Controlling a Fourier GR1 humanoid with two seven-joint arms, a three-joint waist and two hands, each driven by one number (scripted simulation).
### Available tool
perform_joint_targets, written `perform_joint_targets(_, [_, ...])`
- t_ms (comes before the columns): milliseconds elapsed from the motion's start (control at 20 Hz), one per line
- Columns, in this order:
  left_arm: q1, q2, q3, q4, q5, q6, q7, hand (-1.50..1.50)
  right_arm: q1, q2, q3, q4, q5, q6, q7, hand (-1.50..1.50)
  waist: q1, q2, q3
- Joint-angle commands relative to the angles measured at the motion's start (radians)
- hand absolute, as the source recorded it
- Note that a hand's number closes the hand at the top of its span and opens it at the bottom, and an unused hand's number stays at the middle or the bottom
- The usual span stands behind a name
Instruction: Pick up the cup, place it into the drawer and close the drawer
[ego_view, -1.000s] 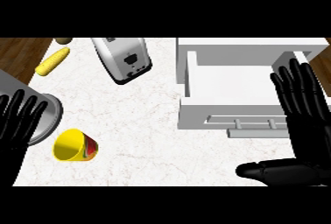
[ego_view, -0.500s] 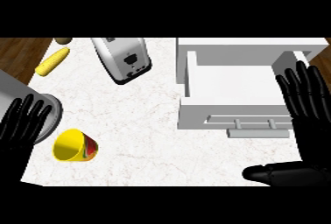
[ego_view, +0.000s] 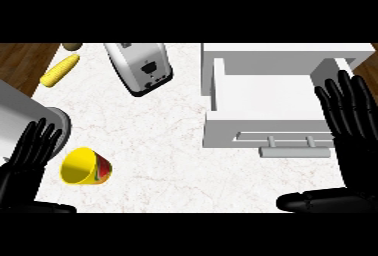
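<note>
Two hands frame the marbled white bench (ego_view: 184, 145). The left hand (ego_view: 26, 160) is released, fingers straight, just left of the cup (ego_view: 83, 166). The cup is yellow with a red and green patch, standing upright, mouth up, well apart from the drawer (ego_view: 269, 107). A corn cob (ego_view: 60, 70) lies top left beside a toaster (ego_view: 138, 67); no legible markings. The drawer is white, boxy, open, with a bar handle. The right hand (ego_view: 351, 120) is released, overlapping its right edge.

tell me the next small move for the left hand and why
Probably curl the left hand round the yellow cup standing upright. The hand is open just left of it, not yet holding, and the white drawer stands open and waiting.
</note>
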Motion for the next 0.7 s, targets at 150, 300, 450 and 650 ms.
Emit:
perform_joint_targets(150, [-0.012,0.031,0.026,0.166,-0.071,-0.051,-0.137,-1.5,0.016,0.008,0.012,-0.023,0.002,0.005,0.012,-1.5,0.0,0.0,0.0])
perform_joint_targets(300, [0.009,0.038,0.033,0.225,-0.088,-0.084,-0.208,-1.5,0.001,-0.006,-0.018,0.029,-0.005,0.023,-0.026,-1.5,0.001,0.0,0.0])
perform_joint_targets(450, [-0.058,0.05,0.034,0.382,-0.145,-0.07,-0.291,-1.5,-0.044,-0.036,-0.063,0.044,-0.041,0.035,0.001,-1.5,-0.001,0.001,0.0])
perform_joint_targets(650, [-0.101,0.074,0.045,0.437,-0.13,-0.068,-0.287,-1.5,-0.006,-0.003,-0.029,0.035,-0.012,0.021,-0.023,-1.5,0.0,0.0,0.0])
